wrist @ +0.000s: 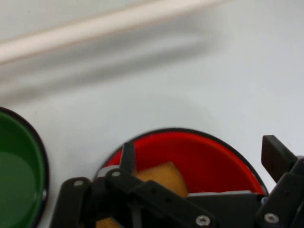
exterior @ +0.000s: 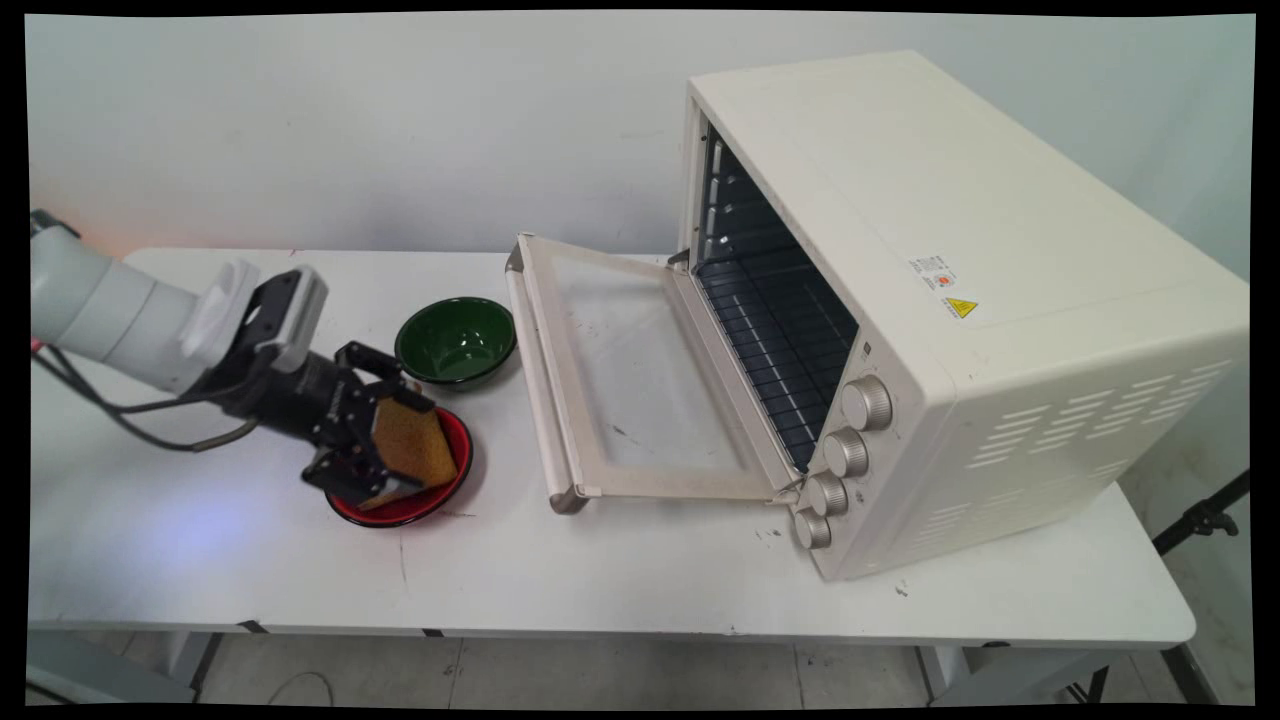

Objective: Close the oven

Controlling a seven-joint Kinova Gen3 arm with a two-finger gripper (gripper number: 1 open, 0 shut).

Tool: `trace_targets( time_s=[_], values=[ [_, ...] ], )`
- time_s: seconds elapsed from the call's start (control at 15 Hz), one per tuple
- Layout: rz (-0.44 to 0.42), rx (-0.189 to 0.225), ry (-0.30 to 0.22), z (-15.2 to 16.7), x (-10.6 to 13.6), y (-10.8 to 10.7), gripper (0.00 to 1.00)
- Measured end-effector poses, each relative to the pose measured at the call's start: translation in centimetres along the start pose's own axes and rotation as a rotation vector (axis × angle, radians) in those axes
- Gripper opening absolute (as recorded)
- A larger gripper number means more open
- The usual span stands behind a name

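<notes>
Tool [exterior: 395, 455] stands open around the toast [exterior: 413, 441], over the red bowl [exterior: 450, 490] — beside the green bowl [exterior: 456, 341] on the worktop [exterior: 620, 570]. You'd judge the slice light, dry and crumbly — grip flat edges, gently; oven [exterior: 900, 300] door lies open

Two bowls are counted: one green bowl [exterior: 456, 341] left of centre in the main view and at the left edge of the hand view, and one red bowl [exterior: 442, 497] just below it, at lower centre in the hand view. One brown slab-like piece [exterior: 412, 443] is seen over the red bowl. One cream toaster oven [exterior: 960, 300] is seen at the right, with one door [exterior: 620, 375] folded open and four knobs [exterior: 845, 452] counted. One white table [exterior: 620, 580] is seen.
</notes>
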Motion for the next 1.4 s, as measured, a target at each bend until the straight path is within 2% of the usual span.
trace_targets(
  time_s=[0.47,0.53,1.4],
  values=[
    [-0.055,0.039,0.019,2.6,1.7,-2.1,1.0],
    [-0.06,0.042,0.02,3.2,1.9,-2.4,0.0],
    [-0.154,0.089,0.024,10.1,3.5,-5.5,0.0]
  ],
)
